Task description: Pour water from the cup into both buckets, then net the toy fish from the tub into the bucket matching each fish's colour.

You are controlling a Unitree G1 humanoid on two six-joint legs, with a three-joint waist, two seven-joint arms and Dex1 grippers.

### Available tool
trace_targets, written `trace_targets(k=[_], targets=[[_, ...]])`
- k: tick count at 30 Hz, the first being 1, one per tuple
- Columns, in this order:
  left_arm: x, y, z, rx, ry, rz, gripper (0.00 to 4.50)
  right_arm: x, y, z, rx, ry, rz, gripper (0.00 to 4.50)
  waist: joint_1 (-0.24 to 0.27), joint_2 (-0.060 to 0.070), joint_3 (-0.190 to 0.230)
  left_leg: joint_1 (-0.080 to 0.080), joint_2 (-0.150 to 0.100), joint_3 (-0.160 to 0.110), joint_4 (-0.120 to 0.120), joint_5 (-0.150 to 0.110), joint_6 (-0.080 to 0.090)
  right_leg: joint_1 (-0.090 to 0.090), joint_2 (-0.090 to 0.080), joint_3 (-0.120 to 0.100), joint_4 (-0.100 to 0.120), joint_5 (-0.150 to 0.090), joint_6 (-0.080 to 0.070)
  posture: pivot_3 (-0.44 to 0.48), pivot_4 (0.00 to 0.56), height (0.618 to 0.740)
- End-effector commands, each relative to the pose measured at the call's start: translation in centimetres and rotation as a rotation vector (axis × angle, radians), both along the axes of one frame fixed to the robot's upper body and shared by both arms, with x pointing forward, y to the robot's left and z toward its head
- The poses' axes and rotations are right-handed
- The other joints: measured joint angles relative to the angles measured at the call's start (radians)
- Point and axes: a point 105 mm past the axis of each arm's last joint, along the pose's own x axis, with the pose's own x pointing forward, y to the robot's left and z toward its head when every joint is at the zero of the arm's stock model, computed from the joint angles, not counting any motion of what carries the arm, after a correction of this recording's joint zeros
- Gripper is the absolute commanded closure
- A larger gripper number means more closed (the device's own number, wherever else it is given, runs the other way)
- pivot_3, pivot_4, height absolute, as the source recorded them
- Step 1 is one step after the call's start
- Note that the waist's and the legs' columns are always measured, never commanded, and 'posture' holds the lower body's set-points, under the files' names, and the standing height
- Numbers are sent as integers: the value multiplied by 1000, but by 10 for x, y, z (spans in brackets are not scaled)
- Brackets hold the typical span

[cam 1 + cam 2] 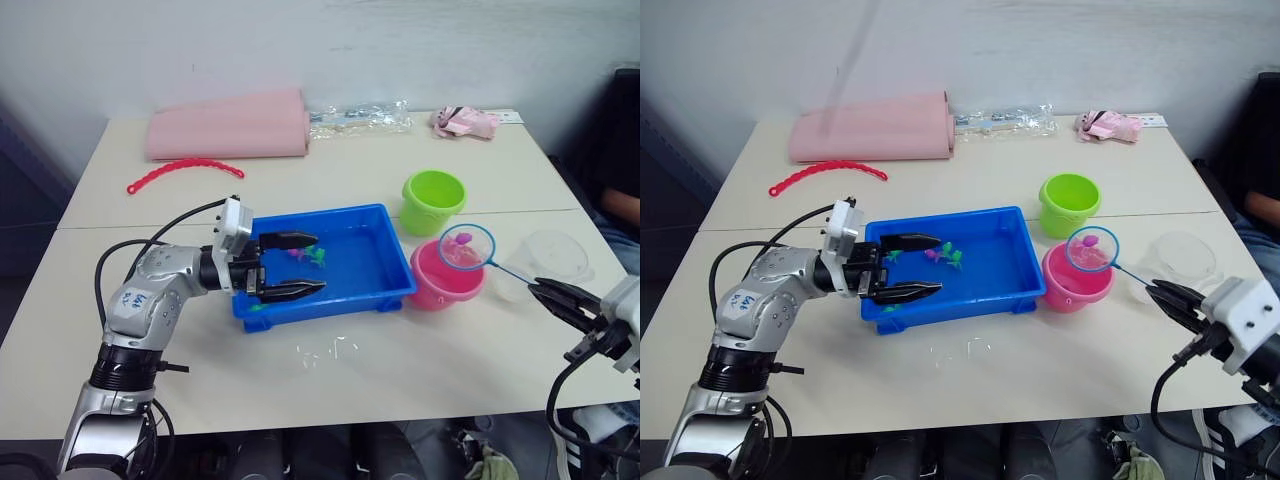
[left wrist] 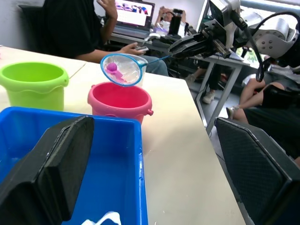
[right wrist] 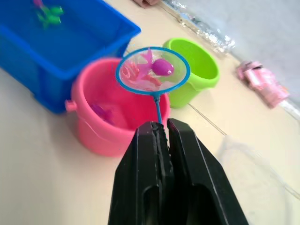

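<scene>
Right end effector clamps the net, pink fish inside, over the pink bucket; left end effector gapes empty over the tub.

My left gripper is open above the tub; my net is hovering over the pink bucket.

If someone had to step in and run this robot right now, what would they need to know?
Right gripper: shut on the net handle, hoop held over the pink bucket with a pink fish in the mesh.
Left gripper: open, fingers at the blue tub, holding nothing.
Green bucket stands behind the pink one; clear cup sits beside the right gripper.
One pink fish is already in the pink bucket.
Left: tip this fish in, then net the fish still in the tub.
</scene>
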Motion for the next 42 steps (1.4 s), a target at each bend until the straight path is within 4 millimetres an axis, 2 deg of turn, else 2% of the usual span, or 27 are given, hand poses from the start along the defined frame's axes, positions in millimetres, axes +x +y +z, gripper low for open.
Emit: trace_targets(k=[1,4,8,12,26,30,36,38,39,42], targets=[[0,-4,9,6,-63,-26,48,-3,1,-1,-177,-113,62,4500,1,0,0,0,0,0,0,0,0,0,0,0,0,0,0,0,150,740],[2,-1,7,13,-71,-15,48,-1,2,-6,-320,-174,107,4500,1,0,0,0,1,0,0,0,0,0,0,0,0,0,0,0,150,740],[3,-1,8,-5,-76,-5,48,3,-3,-14,-606,-259,135,4500,1,0,0,1,1,0,0,1,-1,0,0,1,0,0,0,0,150,740],[2,-1,6,-9,-70,-4,48,1,-1,-20,-753,-343,181,4500,1,0,0,1,1,0,0,2,-2,0,0,1,0,0,0,0,150,740],[7,11,-8,-33,-46,62,48,14,-5,20,-1013,-609,145,4500,-1,0,0,2,2,0,0,3,-3,1,0,3,1,0,0,0,150,740],[8,12,-9,-38,-50,73,48,15,-5,16,-1041,-611,177,4500,-2,0,0,2,2,0,0,4,-3,1,0,4,1,0,0,0,150,740],[9,14,-8,-45,-57,89,48,15,-3,11,-966,-604,179,4500,-2,0,0,2,2,0,0,4,-3,1,0,4,1,0,0,0,150,740],[8,19,-5,-51,-66,98,48,13,9,16,-761,-596,164,4500,-3,0,0,2,2,0,-1,4,-3,1,0,4,1,0,0,0,150,740],[8,23,-3,-60,-70,113,48,15,16,22,-586,-567,140,4500,-3,0,0,2,2,0,-1,4,-3,1,0,4,1,0,0,0,150,740],[10,37,1,-72,-71,160,48,21,36,28,-179,-400,160,4500,-11,0,0,3,3,-1,-1,4,-3,2,0,5,2,0,0,0,150,740]])
